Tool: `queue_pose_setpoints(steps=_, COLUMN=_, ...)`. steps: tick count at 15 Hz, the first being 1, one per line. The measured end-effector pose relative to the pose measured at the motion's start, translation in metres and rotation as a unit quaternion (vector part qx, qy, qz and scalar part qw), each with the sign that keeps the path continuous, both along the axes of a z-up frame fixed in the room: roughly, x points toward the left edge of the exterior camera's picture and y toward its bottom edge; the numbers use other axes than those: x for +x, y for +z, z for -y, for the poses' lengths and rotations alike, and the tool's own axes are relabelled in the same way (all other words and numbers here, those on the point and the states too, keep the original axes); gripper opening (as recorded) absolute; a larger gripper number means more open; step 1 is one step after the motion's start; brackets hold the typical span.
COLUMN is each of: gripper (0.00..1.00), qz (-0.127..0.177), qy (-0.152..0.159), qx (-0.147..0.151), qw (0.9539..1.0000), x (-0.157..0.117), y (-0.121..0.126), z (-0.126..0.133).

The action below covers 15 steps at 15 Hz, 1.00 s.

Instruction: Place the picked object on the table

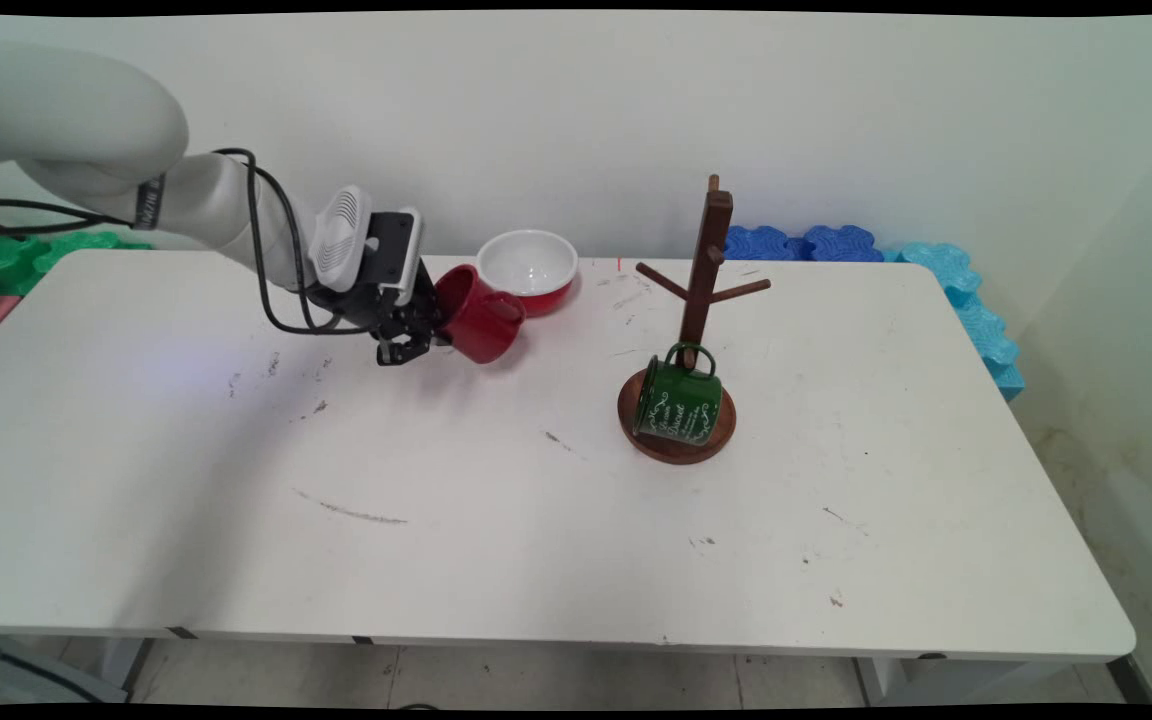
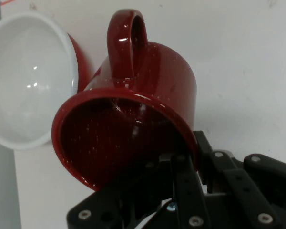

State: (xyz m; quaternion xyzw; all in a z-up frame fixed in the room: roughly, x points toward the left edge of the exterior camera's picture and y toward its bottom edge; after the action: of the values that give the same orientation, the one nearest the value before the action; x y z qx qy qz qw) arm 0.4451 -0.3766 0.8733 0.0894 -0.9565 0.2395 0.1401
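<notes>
– What is the gripper (image 1: 414, 335) carrying there?

– The red mug (image 1: 477, 313), tipped on its side. The jaws are pinching its rim, one finger inside the mouth and one outside, so the handle is pointing up and away from the hand.

– Where is it hanging?

– Just off the bench (image 1: 496, 520), left of centre toward the far side, right beside the red-and-white bowl (image 1: 528, 269).

– And the green mug (image 1: 677, 401)?

– Lying tilted on the wooden mug tree's (image 1: 701, 300) base, off to the right.

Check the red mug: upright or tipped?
Tipped. The red mug hangs tilted in the end effector, mouth toward the hand camera, handle up, clamped at the rim.
</notes>
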Motion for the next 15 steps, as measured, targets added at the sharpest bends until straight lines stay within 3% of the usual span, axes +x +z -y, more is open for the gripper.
queue_pose_setpoints(steps=15, gripper=0.00, qz=0.035, qy=-0.004, qx=0.006, qw=0.9993, x=-0.007, y=-0.026, z=0.004)
